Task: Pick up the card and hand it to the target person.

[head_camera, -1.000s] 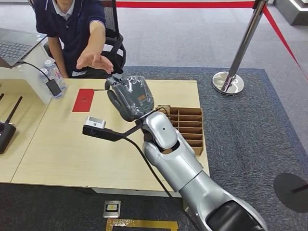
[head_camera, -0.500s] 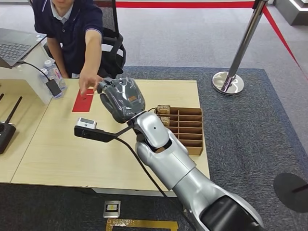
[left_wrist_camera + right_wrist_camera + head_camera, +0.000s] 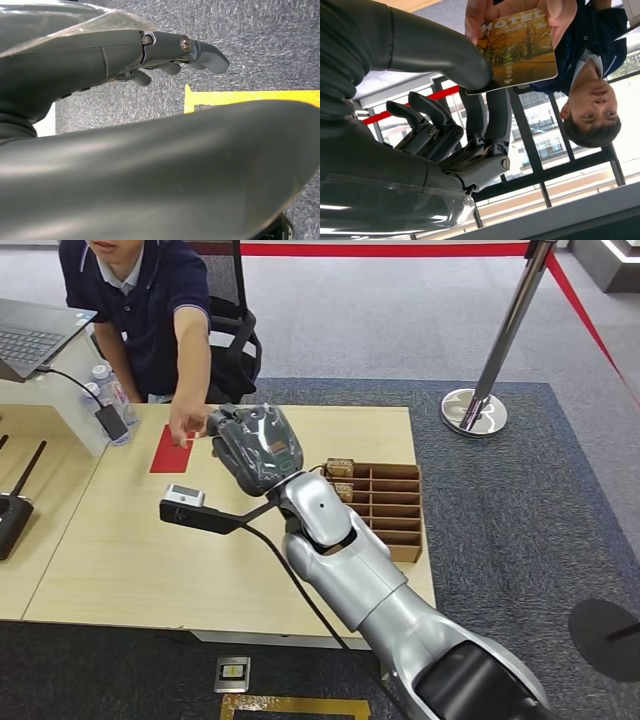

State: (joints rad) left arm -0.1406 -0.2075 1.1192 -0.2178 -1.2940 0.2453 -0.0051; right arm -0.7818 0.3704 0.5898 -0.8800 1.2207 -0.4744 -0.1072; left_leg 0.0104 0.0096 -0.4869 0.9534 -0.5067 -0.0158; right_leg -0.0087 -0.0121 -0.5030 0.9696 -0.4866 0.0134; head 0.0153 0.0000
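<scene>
The left hand (image 3: 166, 55) hangs over grey carpet in its wrist view, fingers loosely apart and holding nothing. Low and right of centre in the head view, the silver right arm rises to the right hand (image 3: 256, 445), just left of centre above the tabletop (image 3: 113, 550). In the right wrist view that hand's thumb (image 3: 444, 52) and a dark finger pinch one edge of the card (image 3: 516, 47), a printed hotel card at the upper middle of the frame; the other fingers curl loosely below it. The person's hand (image 3: 508, 12) grips the card's opposite edge, so both hold it at once. The card looks thin, stiff, light and glossy, so probably slippery; it is best held by its flat faces near an edge, as both hands do, and should slide out once the pinch eases. Further off, at the head view's upper left, a red folder (image 3: 172, 450) lies on the tabletop by the person (image 3: 151, 300).
</scene>
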